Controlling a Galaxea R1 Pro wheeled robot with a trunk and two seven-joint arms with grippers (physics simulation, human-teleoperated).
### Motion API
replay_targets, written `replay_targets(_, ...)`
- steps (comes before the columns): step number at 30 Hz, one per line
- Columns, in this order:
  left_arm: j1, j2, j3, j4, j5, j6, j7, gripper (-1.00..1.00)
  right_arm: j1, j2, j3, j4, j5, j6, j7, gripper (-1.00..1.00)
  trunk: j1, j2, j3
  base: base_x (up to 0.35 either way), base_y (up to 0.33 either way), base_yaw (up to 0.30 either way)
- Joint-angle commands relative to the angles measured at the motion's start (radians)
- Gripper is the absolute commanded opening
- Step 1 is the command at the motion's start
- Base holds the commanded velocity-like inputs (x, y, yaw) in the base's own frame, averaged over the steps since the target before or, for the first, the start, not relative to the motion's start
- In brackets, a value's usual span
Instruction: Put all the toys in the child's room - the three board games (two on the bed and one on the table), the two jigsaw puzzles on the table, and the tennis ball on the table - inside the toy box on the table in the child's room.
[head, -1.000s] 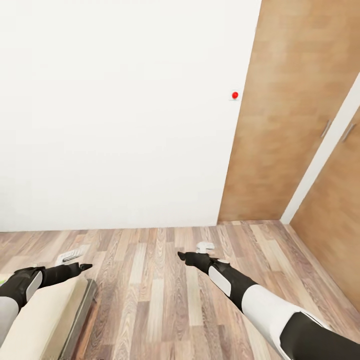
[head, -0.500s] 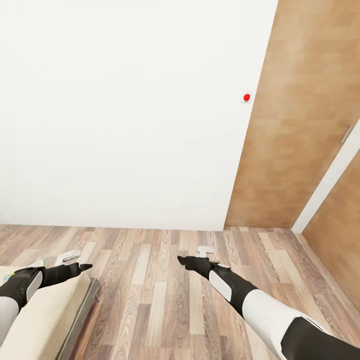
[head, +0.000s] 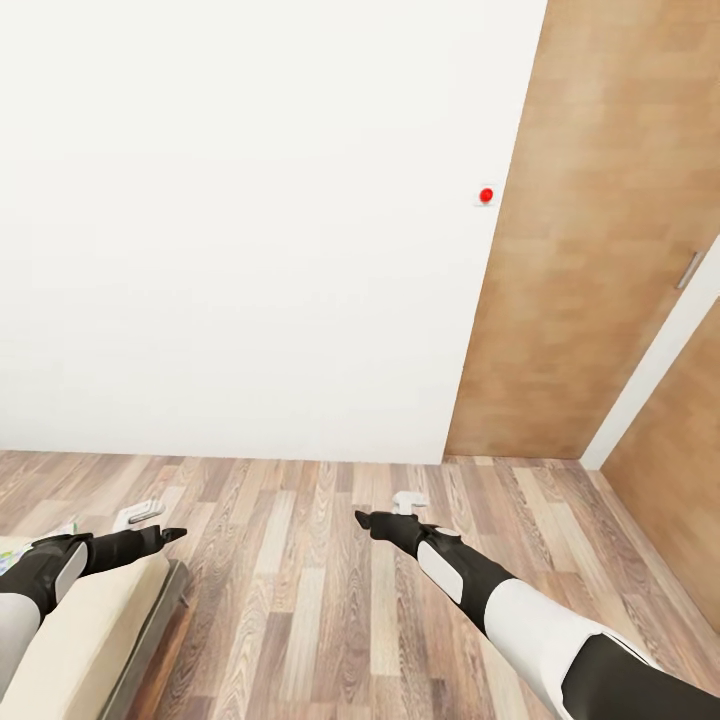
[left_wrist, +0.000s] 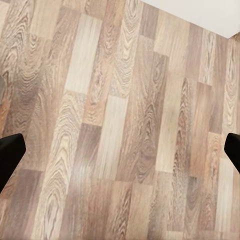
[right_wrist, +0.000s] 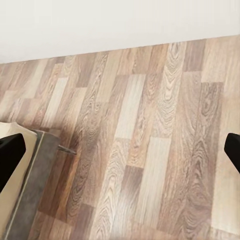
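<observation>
Beside bed, bare wood floor

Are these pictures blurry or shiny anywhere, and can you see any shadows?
Head view: even, soft light, no glare on the plain white wall; only a faint shadow beside the beige bed with dark grey frame. Left wrist view: the brown wood-plank floor looks slightly soft, with a faint shine. Right wrist view: equally soft, with a pale shine on the floor and a dark shadow beside the bed frame.
</observation>
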Motion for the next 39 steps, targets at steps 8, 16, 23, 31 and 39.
replay_targets(8,-0.001,0.000,0.008,-0.001,-0.004,0.008,-0.005,1.00,-0.001,0.000,0.003,0.000,-0.009,0.000,0.000,1.00,0.001,-0.002,-0.002,0.002,-0.003,0.000)
replay_targets(16,-0.001,0.000,0.009,-0.001,-0.004,0.008,-0.005,1.00,-0.001,0.000,0.002,0.000,-0.016,0.000,0.000,1.00,0.001,-0.002,-0.002,0.014,0.000,0.000)
replay_targets(23,-0.001,0.000,0.009,-0.001,-0.004,0.008,-0.005,1.00,-0.001,-0.001,0.001,-0.001,-0.020,0.000,0.002,1.00,0.001,-0.002,-0.002,0.146,0.000,0.000)
replay_targets(31,-0.001,0.000,0.009,-0.001,-0.004,0.008,-0.005,1.00,-0.001,0.000,0.001,-0.001,-0.019,-0.001,-0.001,1.00,0.001,-0.002,0.006,0.164,0.000,0.000)
replay_targets(39,-0.001,0.000,0.008,-0.001,-0.004,0.008,-0.005,1.00,-0.001,0.000,0.001,-0.001,-0.019,-0.003,-0.003,1.00,0.001,-0.002,0.018,0.051,0.000,0.000)
